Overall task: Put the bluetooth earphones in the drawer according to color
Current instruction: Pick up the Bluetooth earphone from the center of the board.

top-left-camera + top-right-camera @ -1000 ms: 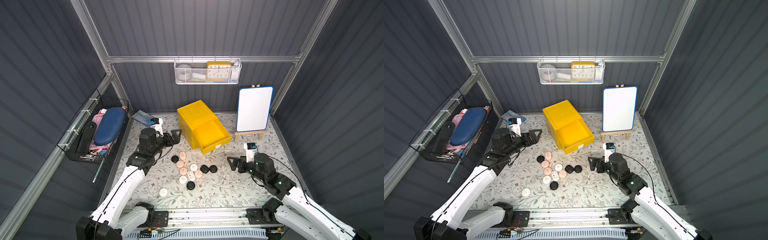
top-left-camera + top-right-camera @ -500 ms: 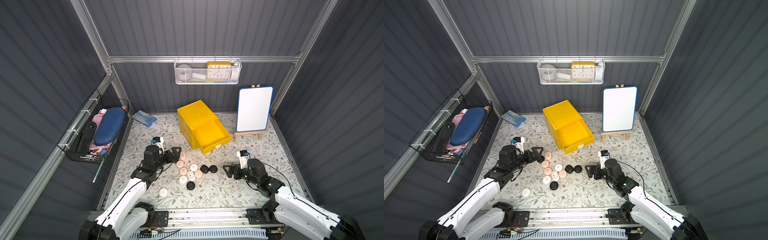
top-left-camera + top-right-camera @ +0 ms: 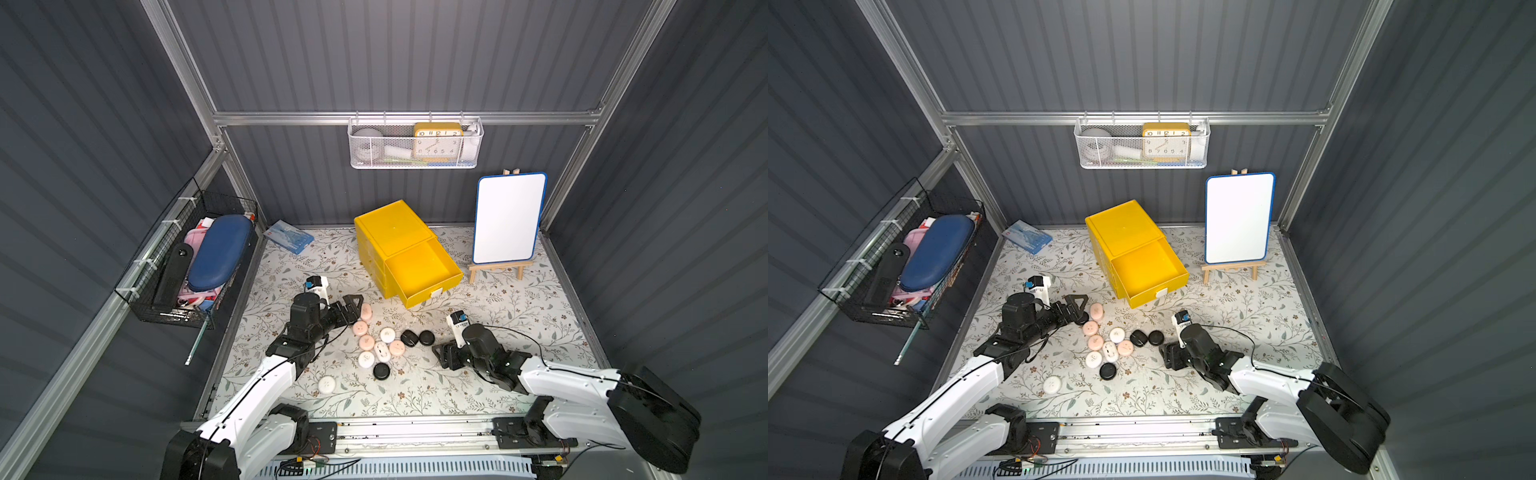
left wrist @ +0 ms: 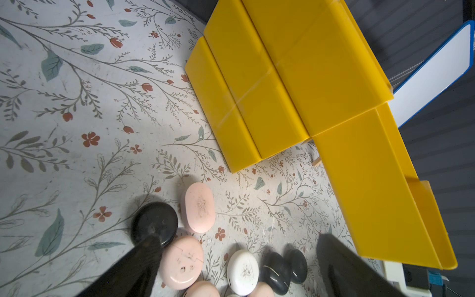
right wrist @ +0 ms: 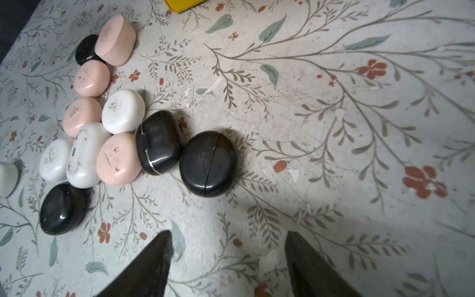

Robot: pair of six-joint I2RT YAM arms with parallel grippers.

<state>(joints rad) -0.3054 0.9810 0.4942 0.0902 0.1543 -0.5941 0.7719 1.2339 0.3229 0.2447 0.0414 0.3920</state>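
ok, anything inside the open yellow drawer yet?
Nothing seen: the open drawer shows only bare yellow floor in both top views. Its rear end, under the cabinet top, is covered.

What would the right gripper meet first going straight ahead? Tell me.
Probably the round black case, lying just ahead of the right gripper with only bare mat between, though depth is unclear.

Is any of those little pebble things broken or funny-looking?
One black case, touching a pink case, looks slightly popped open: a pale jagged gap runs along its lid seam. The round black case beside it shows only a thin closed line.
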